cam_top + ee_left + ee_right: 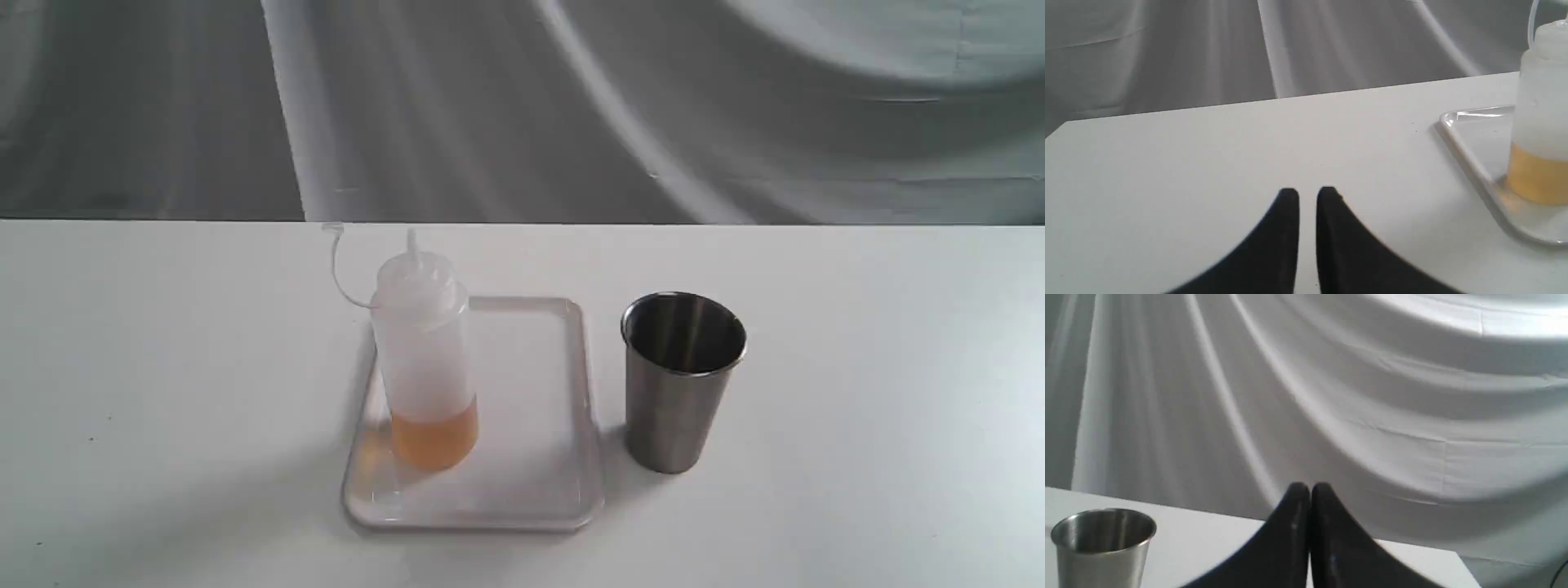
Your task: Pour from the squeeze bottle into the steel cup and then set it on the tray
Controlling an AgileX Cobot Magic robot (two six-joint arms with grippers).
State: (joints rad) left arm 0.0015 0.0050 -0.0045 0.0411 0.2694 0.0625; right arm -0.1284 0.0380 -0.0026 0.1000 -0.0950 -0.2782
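The squeeze bottle [424, 359] stands upright on the left part of the white tray [531, 498], amber liquid filling its bottom; its cap strap curls up to the left. The steel cup [682, 380] stands upright on the table just right of the tray. Neither gripper shows in the exterior view. In the left wrist view my left gripper [1307, 194] is nearly shut with a thin slit between its black fingers, empty, well apart from the bottle [1539, 122] and tray [1470, 155]. In the right wrist view my right gripper [1309, 488] is shut and empty, apart from the cup [1102, 547].
A white table [163, 392] carries everything. A draped grey-white cloth backdrop [571, 106] hangs behind the table's far edge. Bare tabletop lies left of the tray and right of the cup.
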